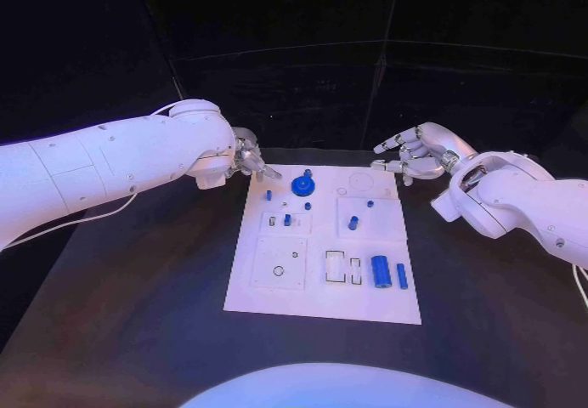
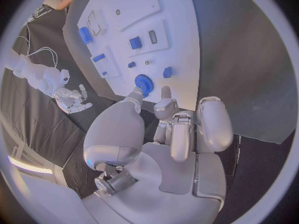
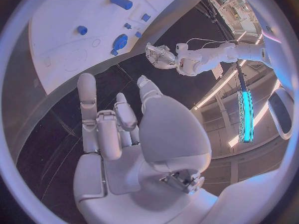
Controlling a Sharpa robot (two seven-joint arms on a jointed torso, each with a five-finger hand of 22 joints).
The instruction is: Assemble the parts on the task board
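The white task board (image 1: pixel 319 302) lies in the middle of the table. A blue gear (image 1: pixel 302 184) stands near its far edge. Small blue pegs (image 1: pixel 288 219) dot the middle. A thick blue cylinder (image 1: pixel 380 270) and a thin one (image 1: pixel 402 275) lie at the near right. My left hand (image 1: pixel 249 157) hovers at the board's far left corner, holding nothing, its thumb (image 2: pixel 134 97) close to the gear (image 2: pixel 144 82). My right hand (image 1: pixel 415 153) hangs off the far right corner with its fingers apart and nothing in them. The board (image 3: pixel 69 15) and gear (image 3: pixel 120 41) lie to its left and nearer.
Black table (image 1: pixel 135 280) surrounds the board on all sides. Rectangular recesses (image 1: pixel 335 264) and a raised plate with a hole (image 1: pixel 279 263) sit on the near half of the board. Dark wall panels stand behind the table.
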